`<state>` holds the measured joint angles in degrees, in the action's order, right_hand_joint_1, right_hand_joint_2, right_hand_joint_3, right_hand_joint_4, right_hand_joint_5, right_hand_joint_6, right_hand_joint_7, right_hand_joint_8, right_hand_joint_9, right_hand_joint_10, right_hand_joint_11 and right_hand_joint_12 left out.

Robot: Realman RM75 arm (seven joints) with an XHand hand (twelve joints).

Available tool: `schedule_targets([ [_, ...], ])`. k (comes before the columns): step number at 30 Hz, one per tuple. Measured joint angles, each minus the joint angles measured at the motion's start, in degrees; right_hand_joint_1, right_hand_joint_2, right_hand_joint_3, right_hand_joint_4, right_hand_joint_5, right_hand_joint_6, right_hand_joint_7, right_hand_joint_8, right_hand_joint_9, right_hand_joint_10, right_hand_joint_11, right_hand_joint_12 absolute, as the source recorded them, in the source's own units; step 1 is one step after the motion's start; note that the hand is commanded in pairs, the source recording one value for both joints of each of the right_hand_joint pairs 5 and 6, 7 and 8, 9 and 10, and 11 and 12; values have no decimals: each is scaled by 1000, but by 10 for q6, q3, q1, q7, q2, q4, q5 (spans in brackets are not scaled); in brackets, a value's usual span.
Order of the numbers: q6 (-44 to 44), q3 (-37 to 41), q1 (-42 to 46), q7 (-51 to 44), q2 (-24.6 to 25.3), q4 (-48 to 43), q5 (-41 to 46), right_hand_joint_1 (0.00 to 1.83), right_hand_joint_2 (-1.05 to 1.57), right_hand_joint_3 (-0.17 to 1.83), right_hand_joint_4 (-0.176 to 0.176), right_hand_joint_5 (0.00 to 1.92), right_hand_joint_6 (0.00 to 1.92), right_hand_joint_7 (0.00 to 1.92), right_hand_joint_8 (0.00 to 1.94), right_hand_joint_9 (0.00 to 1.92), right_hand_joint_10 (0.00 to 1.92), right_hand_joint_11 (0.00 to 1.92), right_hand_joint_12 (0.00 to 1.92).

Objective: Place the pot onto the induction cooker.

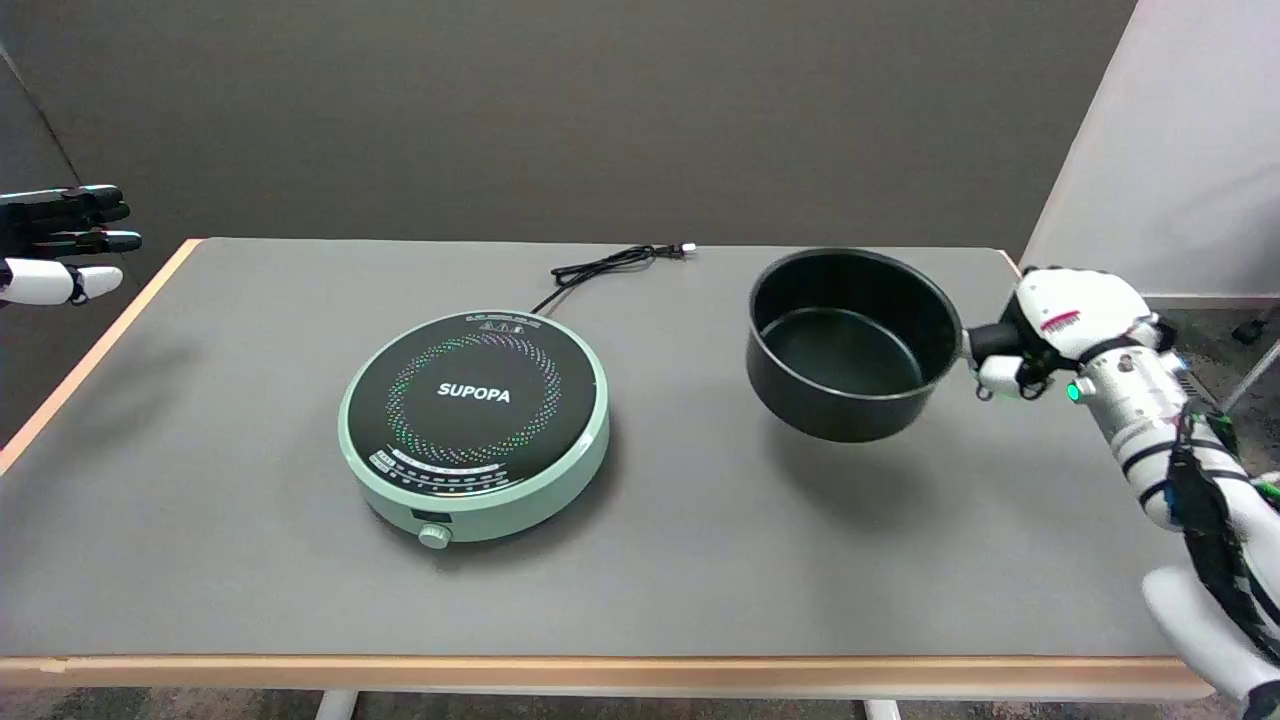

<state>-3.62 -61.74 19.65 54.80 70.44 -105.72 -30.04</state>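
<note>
The right arm came in from the lower right, and its right hand (1050, 335) sat at the right side of the pot (850, 345), with the fingers (1000, 375) closed around the pot's handle, which was hidden inside the grip. The black pot hung directly to the left of the fingers, its rim close to them, tilted a little with its open mouth showing. A shadow on the grey bench (700, 580) lay below and apart from its base, so the pot was clear of the surface. Well to the left of the fingers, beyond the pot, the round green induction cooker (475, 425) rested flat on the bench, its knob facing the near edge and nothing on its dark top. Farther back, left of the fingers and behind the cooker, its black power cord (610, 265) lay coiled loosely on the bench.
</note>
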Motion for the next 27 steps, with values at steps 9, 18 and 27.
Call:
schedule_targets([
  [9,24,-39,-49,13,0,-2,-34,1002,1034,726,-97,1661,1661,1661,1661,1661,1661,1661,1661],
  [18,38,-90,-101,32,-6,9,-55,1011,1010,730,-97,1664,1664,1664,1664,1664,1664,1664,1664],
  [27,78,-113,-139,76,-11,28,-75,1024,975,729,-97,1668,1668,1668,1668,1668,1668,1668,1668],
])
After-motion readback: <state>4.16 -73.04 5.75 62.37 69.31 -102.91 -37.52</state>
